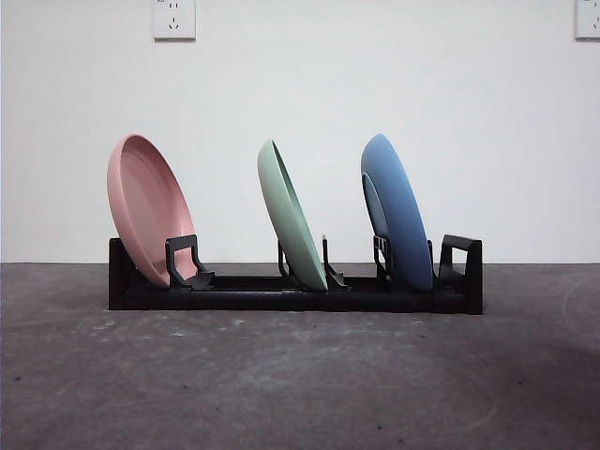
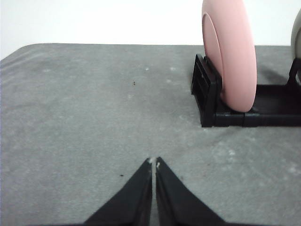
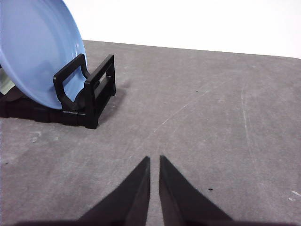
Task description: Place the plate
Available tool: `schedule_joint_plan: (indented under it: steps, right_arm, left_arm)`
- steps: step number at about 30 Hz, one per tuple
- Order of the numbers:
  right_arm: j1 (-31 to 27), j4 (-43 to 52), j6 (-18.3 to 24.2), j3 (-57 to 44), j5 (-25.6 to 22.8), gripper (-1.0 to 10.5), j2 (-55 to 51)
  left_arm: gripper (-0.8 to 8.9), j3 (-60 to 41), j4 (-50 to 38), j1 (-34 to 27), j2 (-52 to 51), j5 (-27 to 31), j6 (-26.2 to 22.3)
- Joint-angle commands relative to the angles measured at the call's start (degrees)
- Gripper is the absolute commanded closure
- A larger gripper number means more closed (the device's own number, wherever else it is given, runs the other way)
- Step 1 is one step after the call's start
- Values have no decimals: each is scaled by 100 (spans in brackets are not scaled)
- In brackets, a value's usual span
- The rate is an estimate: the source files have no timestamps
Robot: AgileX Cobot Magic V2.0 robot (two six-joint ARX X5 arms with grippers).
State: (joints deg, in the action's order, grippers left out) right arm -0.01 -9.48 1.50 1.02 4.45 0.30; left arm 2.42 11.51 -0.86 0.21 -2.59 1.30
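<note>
A black plate rack (image 1: 300, 298) stands on the grey table and holds three plates leaning in its slots: a pink plate (image 1: 148, 208) at the left end, a green plate (image 1: 291, 216) in the middle and a blue plate (image 1: 398, 211) at the right end. The left wrist view shows the pink plate (image 2: 231, 52) in the rack's end (image 2: 209, 94), well away from my left gripper (image 2: 153, 164), which is shut and empty above the table. The right wrist view shows the blue plate (image 3: 37, 52) in the rack's other end (image 3: 89, 96). My right gripper (image 3: 154, 160) is shut and empty, away from the rack.
The grey table top (image 1: 300, 384) stretches in front of the rack. A white wall with two sockets (image 1: 174, 19) stands behind. Neither arm shows in the front view.
</note>
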Motion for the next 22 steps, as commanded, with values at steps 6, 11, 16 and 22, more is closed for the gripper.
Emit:
schedule_joint_plan:
  steps: [6, 11, 16, 22]
  right_arm:
    - [0, 81, -1279, -22, 7, 940, -9]
    - [0, 52, -2044, 267, 4, 940, -4]
    - [0, -9, -2350, 861, 4, 940, 92]
    - [0, -704, -2465, 1954, 7, 940, 643]
  left_arm:
    - [804, -68, -79, -9, 0, -35, 1314]
    - [803, 168, -79, 15, 59, -42, 1751]
    - [803, 695, -79, 20, 398, -44, 2083]
    - [803, 1591, -48, 20, 1329, -197, 2083]
